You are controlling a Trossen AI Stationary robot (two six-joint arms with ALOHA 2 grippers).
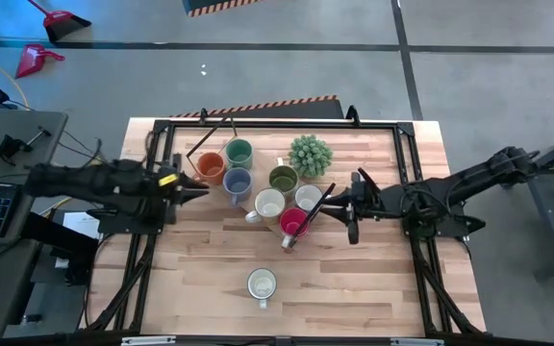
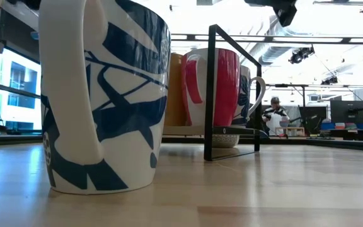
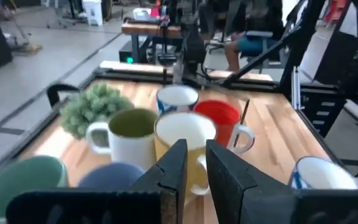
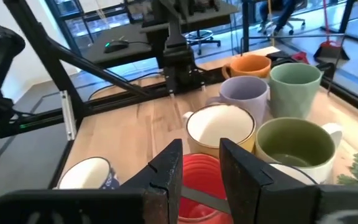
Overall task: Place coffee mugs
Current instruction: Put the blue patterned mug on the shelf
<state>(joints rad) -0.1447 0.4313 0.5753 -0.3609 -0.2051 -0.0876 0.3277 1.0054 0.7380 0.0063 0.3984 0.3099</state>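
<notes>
Seven mugs stand bunched at the table's middle: orange (image 1: pixel 211 168), green (image 1: pixel 239 152), blue-grey (image 1: pixel 237 183), olive (image 1: pixel 283 179), two white ones (image 1: pixel 269 204) (image 1: pixel 308 197) and red (image 1: pixel 294 223). A white mug with a blue pattern (image 1: pixel 262 284) stands alone near the front edge and fills the low view (image 2: pixel 99 94). My left gripper (image 1: pixel 203 189) is open by a narrow gap, level, just left of the orange and blue-grey mugs. My right gripper (image 1: pixel 330 206) is open by a narrow gap, just right of the red mug (image 4: pixel 199 171), and I see no touch.
A spiky green potted plant (image 1: pixel 310 154) stands behind the mugs. A thin dark rod (image 1: pixel 314 213) lies slanted across the red mug. A black frame (image 1: pixel 407 144) runs round the table. Bare wood lies at the front left and front right.
</notes>
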